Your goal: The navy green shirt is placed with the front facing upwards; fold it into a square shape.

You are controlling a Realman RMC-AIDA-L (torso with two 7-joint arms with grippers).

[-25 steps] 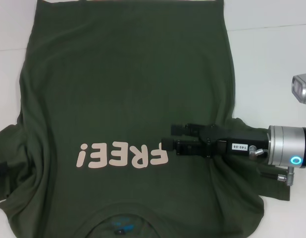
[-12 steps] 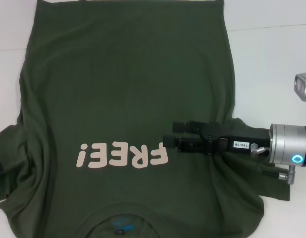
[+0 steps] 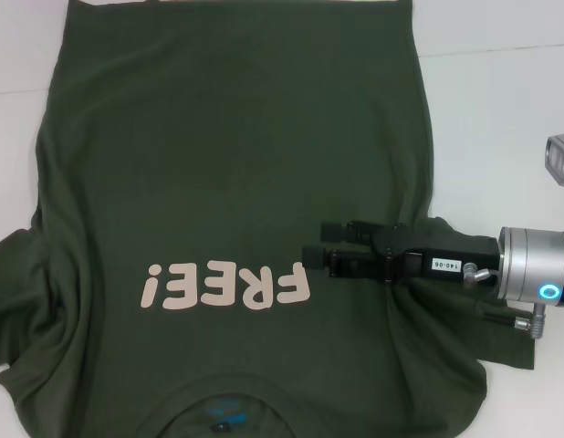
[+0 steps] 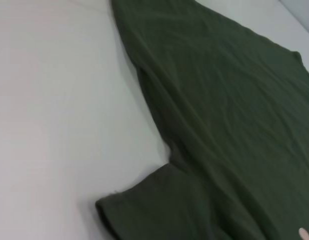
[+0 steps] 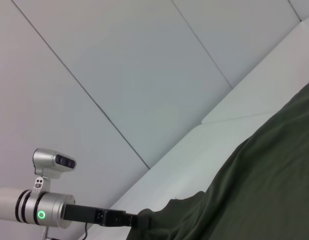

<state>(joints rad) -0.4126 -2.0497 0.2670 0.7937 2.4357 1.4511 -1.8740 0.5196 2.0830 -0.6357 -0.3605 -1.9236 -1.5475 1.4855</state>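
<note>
The shirt is lying face up on the white table, collar toward the robot, long axis running away from it. The right gripper is reaching sideways over its right sleeve side, tips right beside the "FREE!" print; it's not pinching fabric. Left gripper is at the left sleeve, and nothing's blocking the way.

The navy green shirt lies on the table (collar nearest), right gripper above its right side.
</note>
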